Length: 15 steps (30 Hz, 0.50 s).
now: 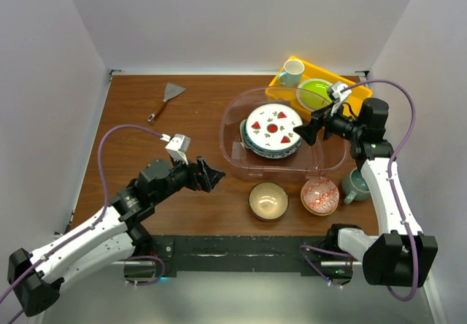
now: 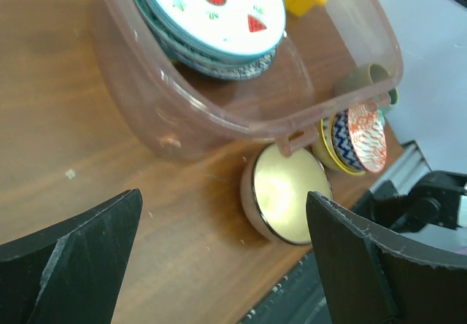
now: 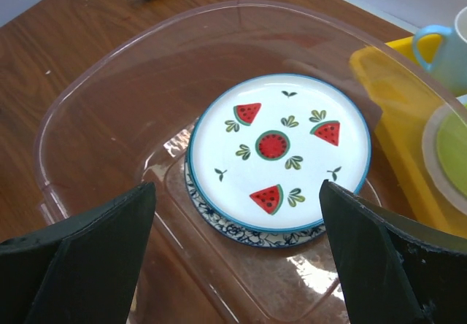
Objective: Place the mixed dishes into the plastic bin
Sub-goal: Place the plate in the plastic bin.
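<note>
Right gripper [image 1: 309, 130], black jaws spread wide and empty, hangs over the clear, rounded plastic bin [image 3: 73, 98]. Inside, the glossy round fruit-marked plate [image 3: 279, 152] tops a stack. Left gripper [image 1: 210, 176] gapes empty. The tan bowl [image 1: 268, 200] and red-patterned bowl [image 1: 319, 195] sit outside the bin.

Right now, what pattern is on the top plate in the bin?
White top plate with red watermelon slices, small green leaves and a blue rim; clearest in the right wrist view.

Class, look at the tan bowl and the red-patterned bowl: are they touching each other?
Apart. The top external view shows a strip of bare table between the tan bowl and the red-patterned bowl.
</note>
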### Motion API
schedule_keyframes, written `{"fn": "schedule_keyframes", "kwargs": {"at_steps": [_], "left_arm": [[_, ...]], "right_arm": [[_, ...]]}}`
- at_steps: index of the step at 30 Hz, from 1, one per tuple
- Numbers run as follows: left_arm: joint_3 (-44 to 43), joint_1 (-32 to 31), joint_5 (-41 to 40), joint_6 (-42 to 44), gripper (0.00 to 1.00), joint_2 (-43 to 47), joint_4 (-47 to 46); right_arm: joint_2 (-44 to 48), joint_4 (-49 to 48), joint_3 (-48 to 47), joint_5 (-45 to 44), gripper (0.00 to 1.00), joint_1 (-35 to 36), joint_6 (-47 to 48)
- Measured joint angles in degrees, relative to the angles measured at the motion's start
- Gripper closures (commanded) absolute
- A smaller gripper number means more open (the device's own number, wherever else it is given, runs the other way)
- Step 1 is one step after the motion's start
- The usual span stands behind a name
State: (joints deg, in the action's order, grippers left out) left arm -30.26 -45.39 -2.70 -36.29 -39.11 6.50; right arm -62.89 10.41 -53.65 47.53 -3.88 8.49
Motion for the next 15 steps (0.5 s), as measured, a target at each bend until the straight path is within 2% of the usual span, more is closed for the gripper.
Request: {"fn": "schedule_keyframes", "kwargs": {"at_steps": [7,10,15], "left_arm": [[10.6,-1.0,6.1,-13.0,0.00,-3.0,-8.3],[12.6,-6.9,4.5,-17.9,0.00,-5.9,-9.9],[11.1,-19.0,-1.9,-25.3,0.00,-15.2,-11.1]], "right_arm": [[0.3,-0.1,0.3,3.7,0.02,0.0,0.6],[0.3,-0.1,0.3,4.5,0.02,0.0,0.7],[0.3,0.2,0.3,4.5,0.02,0.0,1.2]]}}
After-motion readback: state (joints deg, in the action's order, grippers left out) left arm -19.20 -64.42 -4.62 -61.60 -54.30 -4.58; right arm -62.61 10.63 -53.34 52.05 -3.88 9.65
